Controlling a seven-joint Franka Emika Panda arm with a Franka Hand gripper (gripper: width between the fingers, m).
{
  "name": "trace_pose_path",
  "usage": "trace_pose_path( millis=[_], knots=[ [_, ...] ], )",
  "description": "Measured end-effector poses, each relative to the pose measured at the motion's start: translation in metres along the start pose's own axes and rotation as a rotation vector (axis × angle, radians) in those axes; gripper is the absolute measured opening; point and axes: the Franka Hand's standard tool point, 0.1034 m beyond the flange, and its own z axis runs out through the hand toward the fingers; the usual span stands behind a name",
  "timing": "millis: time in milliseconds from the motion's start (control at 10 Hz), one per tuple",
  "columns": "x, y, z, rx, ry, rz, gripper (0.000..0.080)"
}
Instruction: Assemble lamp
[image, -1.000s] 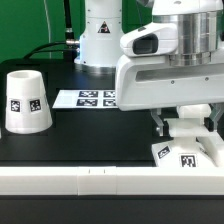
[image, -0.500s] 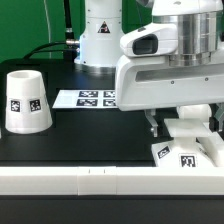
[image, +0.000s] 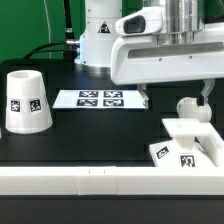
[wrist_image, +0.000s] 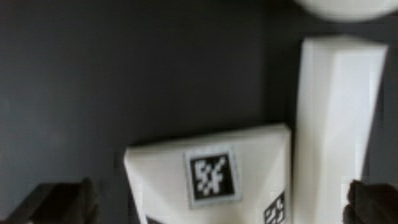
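The square stepped base (image: 186, 153) sits at the exterior view's right front, tags facing forward. The bulb (image: 187, 106) lies behind it. My gripper (image: 175, 97) is open and empty, hanging near the base, with the bulb not between its fingers. In the wrist view the bulb lies apart from the tagged base (wrist_image: 214, 175), and my gripper (wrist_image: 214, 205) is spread wide and touches neither. The conical shade (image: 27, 101) stands alone at the exterior view's left.
The marker board (image: 100, 98) lies flat on the black table behind the middle. The arm's white pedestal (image: 98, 40) stands at the back. A white rail (image: 90, 182) runs along the front edge.
My gripper has moved toward the back of the table. The bulb stays behind the base. The shade has not moved.
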Motion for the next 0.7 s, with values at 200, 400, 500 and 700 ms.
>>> trace_pose_path(
  millis=[200,400,500,700],
  knots=[
    [-0.016,-0.016,-0.001,0.006,-0.012,-0.009,0.0698],
    [-0.018,-0.018,0.000,0.005,-0.014,-0.020,0.0698],
    [-0.019,-0.017,0.000,0.003,-0.025,-0.018,0.0698],
    [-0.021,-0.016,0.001,0.000,-0.040,-0.022,0.0698]
  ],
)
